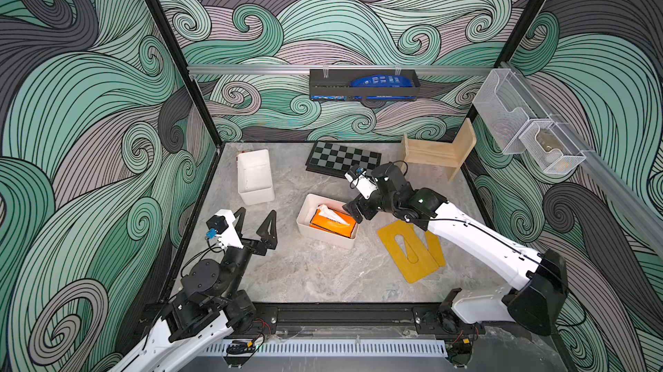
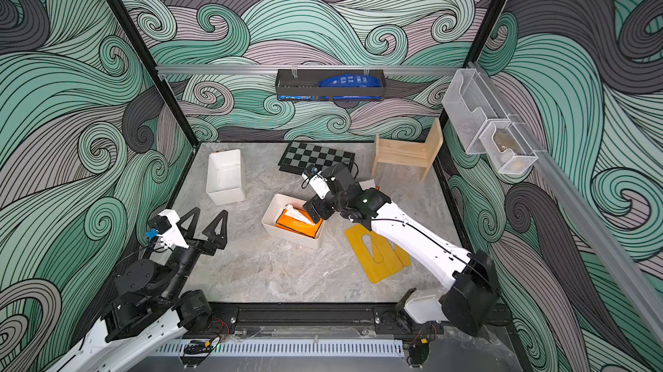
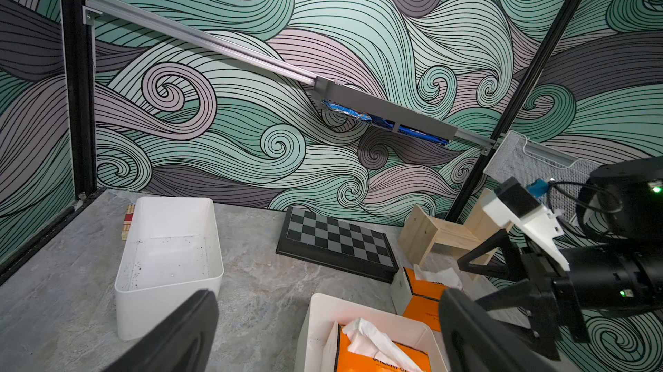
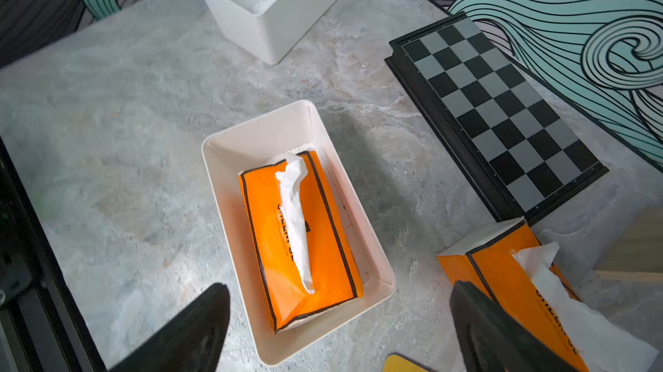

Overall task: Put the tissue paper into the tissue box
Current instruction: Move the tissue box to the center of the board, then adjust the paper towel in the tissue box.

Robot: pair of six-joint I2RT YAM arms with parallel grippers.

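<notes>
Both grippers stand spread wide and hold nothing. At the left edge of the table the left gripper [image 1: 257, 213] hangs clear of everything, with the empty white bin [image 1: 256, 194] beyond it near the back wall. Toward the middle sits the tissue box [image 1: 323, 238], a white open tub. The orange tissue pack [image 4: 305, 244] lies flat inside it, one white tissue sheet [image 4: 294, 216] trailing along its top. Judged from that, the placing looks done for this pack. Just right of the box the right gripper [image 4: 339, 287] hovers over the end of the pack nearest that arm, touching nothing as far as the wrist view shows. Further right a second pack [image 4: 502, 273] lies on the table by a corner of the chessboard [image 1: 344, 158], with a yellow slotted board [image 1: 405, 252] nearer the front and a wooden stand [image 1: 437, 153] behind. Such a pack should be light and soft: thin film over loose paper, slippery and easily crushed. The protruding sheet would likely tear or pull free if taken alone. A hold across the short width of the body, near the middle, seems the safer one.
</notes>
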